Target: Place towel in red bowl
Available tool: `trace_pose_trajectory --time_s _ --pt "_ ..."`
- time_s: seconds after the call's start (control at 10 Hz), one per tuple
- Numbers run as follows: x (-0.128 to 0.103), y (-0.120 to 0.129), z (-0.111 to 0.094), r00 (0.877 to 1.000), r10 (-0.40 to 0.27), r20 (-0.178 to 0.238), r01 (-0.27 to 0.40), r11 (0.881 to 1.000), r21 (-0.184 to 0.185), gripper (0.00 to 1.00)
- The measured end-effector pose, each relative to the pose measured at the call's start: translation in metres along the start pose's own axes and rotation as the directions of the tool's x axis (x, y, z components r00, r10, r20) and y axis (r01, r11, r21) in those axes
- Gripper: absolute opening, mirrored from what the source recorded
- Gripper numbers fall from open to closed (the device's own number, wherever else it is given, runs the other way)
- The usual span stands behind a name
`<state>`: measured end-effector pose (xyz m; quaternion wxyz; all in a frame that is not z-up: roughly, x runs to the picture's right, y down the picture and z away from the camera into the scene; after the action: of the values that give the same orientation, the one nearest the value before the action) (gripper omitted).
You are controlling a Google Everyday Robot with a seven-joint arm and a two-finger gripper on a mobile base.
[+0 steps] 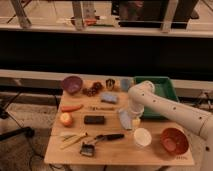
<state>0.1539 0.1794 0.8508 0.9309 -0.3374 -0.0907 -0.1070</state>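
The towel [124, 119] is a grey-blue oblong cloth at the middle of the wooden table [120, 155], left of the white cup [142, 137]. My gripper [133, 119] is down at the towel's right edge, touching or just above it, on the end of the white arm [165, 109] that reaches in from the right. I cannot tell whether the towel is lifted or lies on the table. The red bowl [175, 141] stands at the front right corner, right of the white cup and apart from the gripper.
A green tray [159, 85] stands at the back right behind the arm. A purple bowl [72, 84], a light blue cup [125, 84], a blue-grey pad [109, 98], a carrot [72, 107], a black block [94, 119] and a black-handled tool [110, 136] lie to the left.
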Motion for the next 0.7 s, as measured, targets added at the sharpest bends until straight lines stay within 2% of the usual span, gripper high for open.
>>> trace_pose_trajectory --time_s 0.4,0.7 --pt "0.002 -0.007 0.005 0.999 -0.032 -0.007 0.032 0.998 0.048 0.80" --pt "0.001 -0.012 0.014 0.999 -0.050 -0.008 0.050 0.998 0.047 0.80"
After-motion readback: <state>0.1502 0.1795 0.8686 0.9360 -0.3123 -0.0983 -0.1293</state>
